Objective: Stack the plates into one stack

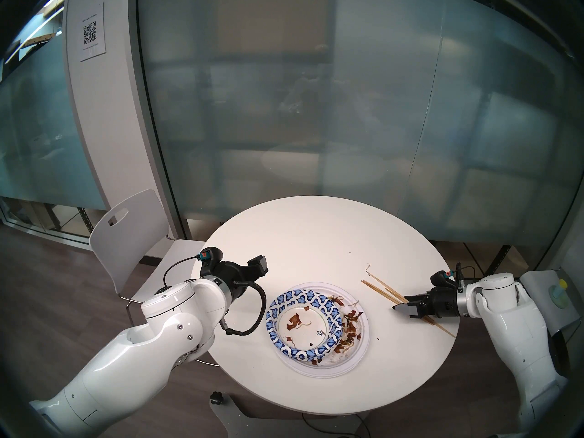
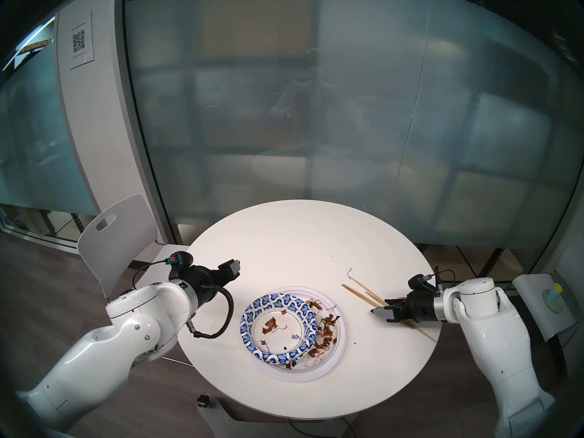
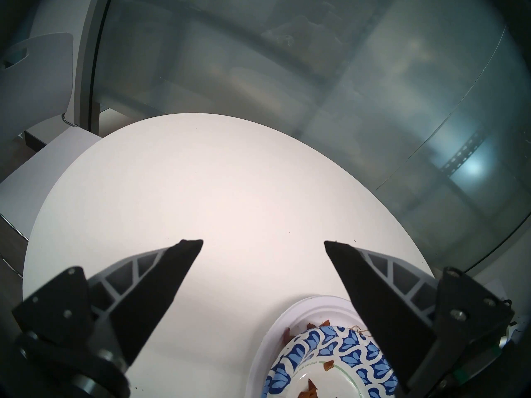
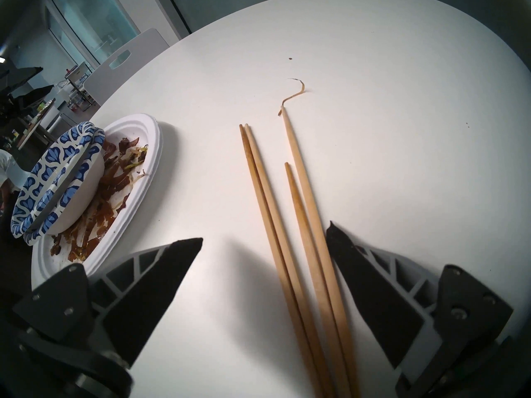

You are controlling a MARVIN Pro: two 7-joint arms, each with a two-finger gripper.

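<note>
Stack (image 1: pixel 317 330) sits between left claw (image 3: pixel 263 242) and right claw (image 1: pixel 403 304).

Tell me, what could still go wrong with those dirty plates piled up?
The blue-patterned bowls sit off-centre and tilted on the white plates, so a nudge might slide them. Food scraps on the plates could spill. The open right gripper hovers over the chopsticks and might knock them off the table.

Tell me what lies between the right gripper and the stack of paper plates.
Bare white table between the right gripper and the stack of paper plates; the wooden chopsticks lie further right, in the right wrist view.
</note>
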